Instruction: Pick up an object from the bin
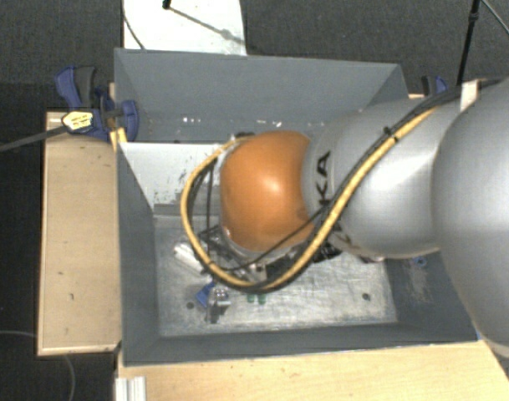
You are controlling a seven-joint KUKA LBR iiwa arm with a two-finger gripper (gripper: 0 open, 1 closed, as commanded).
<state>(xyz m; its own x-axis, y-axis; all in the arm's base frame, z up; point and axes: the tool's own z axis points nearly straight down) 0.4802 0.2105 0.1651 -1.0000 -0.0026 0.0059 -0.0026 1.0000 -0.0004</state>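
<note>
My gripper (235, 267) is low in the bin's left half, tucked under the orange cover of the wrist, so little of it shows. Just below and left of it, on the bin floor, lies a small blue and grey thing (212, 298). A pale, whitish thing (185, 255) lies to the gripper's left, partly hidden by the cable loop. A small green bit (254, 298) peeks out right under the gripper.
The arm covers the middle and right of the bin, with yellow and black cables looped round the wrist. A small blue scrap (417, 263) lies by the right wall. Bare floor shows along the front.
</note>
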